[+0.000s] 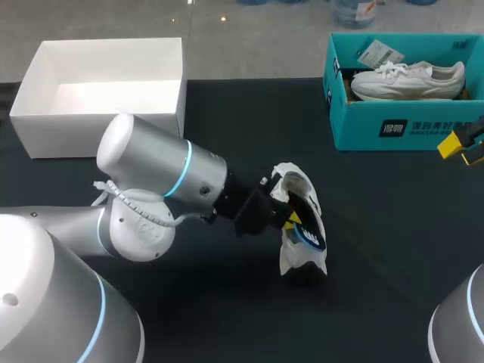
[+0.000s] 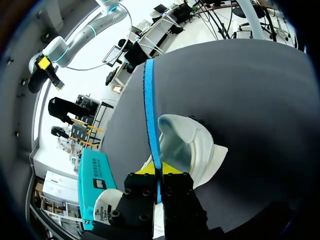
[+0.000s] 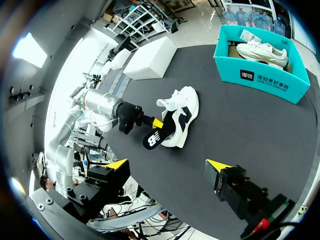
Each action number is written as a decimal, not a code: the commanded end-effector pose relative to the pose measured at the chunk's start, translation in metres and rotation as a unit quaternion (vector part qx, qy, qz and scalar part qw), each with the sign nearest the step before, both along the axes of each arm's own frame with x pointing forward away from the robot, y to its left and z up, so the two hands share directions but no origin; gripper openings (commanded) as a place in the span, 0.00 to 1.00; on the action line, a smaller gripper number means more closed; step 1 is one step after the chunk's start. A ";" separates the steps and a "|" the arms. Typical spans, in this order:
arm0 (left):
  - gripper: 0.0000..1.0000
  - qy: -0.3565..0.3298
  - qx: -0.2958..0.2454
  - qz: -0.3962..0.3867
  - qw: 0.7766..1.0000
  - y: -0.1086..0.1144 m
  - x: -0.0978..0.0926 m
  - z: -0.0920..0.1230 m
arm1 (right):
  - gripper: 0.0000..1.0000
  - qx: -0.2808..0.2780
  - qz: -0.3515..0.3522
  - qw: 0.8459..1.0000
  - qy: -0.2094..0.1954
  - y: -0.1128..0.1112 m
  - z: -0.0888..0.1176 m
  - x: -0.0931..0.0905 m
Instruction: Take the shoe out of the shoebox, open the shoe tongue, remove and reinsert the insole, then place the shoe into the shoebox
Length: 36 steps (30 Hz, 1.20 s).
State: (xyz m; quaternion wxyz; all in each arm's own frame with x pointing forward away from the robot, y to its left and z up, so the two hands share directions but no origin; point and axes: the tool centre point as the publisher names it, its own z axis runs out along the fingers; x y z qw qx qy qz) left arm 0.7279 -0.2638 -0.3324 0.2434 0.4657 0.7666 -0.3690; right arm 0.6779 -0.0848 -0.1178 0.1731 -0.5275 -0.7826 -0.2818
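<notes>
A white and black shoe [image 1: 301, 189] stands upright in the middle of the dark table [image 1: 393, 227], also seen in the right wrist view [image 3: 182, 107]. My left gripper [image 1: 292, 219] is shut on the edge of the insole [image 1: 311, 229], black on top and blue underneath. In the left wrist view the insole [image 2: 151, 110] runs edge-on from the yellow tips [image 2: 159, 171] out past the shoe's opening [image 2: 192, 145]. My right gripper [image 3: 167, 165] stands open and empty, raised over the table's right edge [image 1: 463, 147], far from the shoe.
A teal shoebox [image 1: 378, 125] at the back right holds a second white shoe [image 1: 408, 79]. An open white box [image 1: 98, 91] stands at the back left. My left arm's big joint [image 1: 151, 181] lies over the table's left half.
</notes>
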 end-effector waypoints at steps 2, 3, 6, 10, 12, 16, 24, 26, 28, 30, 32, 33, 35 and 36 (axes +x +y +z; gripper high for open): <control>0.00 -0.003 0.001 -0.004 1.000 -0.001 0.001 -0.003 | 1.00 -0.001 0.000 1.000 0.001 0.000 0.000 0.001; 0.00 -0.004 0.002 -0.004 1.000 -0.001 0.004 -0.005 | 1.00 -0.001 0.000 1.000 0.001 0.000 0.000 0.001; 0.00 -0.009 0.010 -0.003 1.000 0.000 0.010 -0.009 | 1.00 -0.001 0.000 1.000 0.001 0.000 0.000 0.001; 0.00 -0.016 0.017 0.001 1.000 0.002 0.018 -0.013 | 1.00 -0.001 0.000 1.000 0.001 0.000 0.000 0.001; 0.00 -0.021 0.024 0.003 0.999 0.001 0.022 -0.019 | 1.00 -0.001 0.000 1.000 0.001 0.000 0.000 0.001; 0.00 -0.021 0.028 0.004 0.999 0.000 0.023 -0.026 | 1.00 -0.001 0.000 1.000 0.001 0.000 0.000 0.001; 0.00 -0.013 0.027 0.005 1.000 0.003 0.021 -0.026 | 1.00 -0.001 0.000 1.000 0.001 0.000 0.000 0.001; 0.00 -0.013 0.026 0.007 1.000 0.004 0.021 -0.024 | 1.00 -0.001 0.000 1.000 0.001 0.000 0.000 0.001; 0.02 -0.014 0.025 0.009 1.000 0.005 0.020 -0.019 | 1.00 -0.001 0.000 1.000 0.001 0.000 0.000 0.001; 0.18 -0.015 0.018 0.012 1.000 0.006 0.018 -0.015 | 1.00 -0.001 0.000 1.000 0.001 0.000 0.000 0.001; 0.21 -0.013 0.012 0.013 1.000 0.007 0.015 -0.010 | 1.00 -0.001 0.000 1.000 0.001 0.000 0.000 0.001; 0.22 -0.014 0.011 0.014 1.000 0.007 0.014 -0.008 | 1.00 -0.001 0.000 1.000 0.001 0.000 0.000 0.001; 0.21 -0.013 0.007 0.013 1.000 0.006 0.011 -0.005 | 1.00 -0.001 0.000 1.000 0.001 0.000 0.000 0.001; 0.21 -0.013 0.006 0.012 1.000 0.006 0.009 -0.003 | 1.00 -0.001 0.000 1.000 0.001 0.000 0.000 0.001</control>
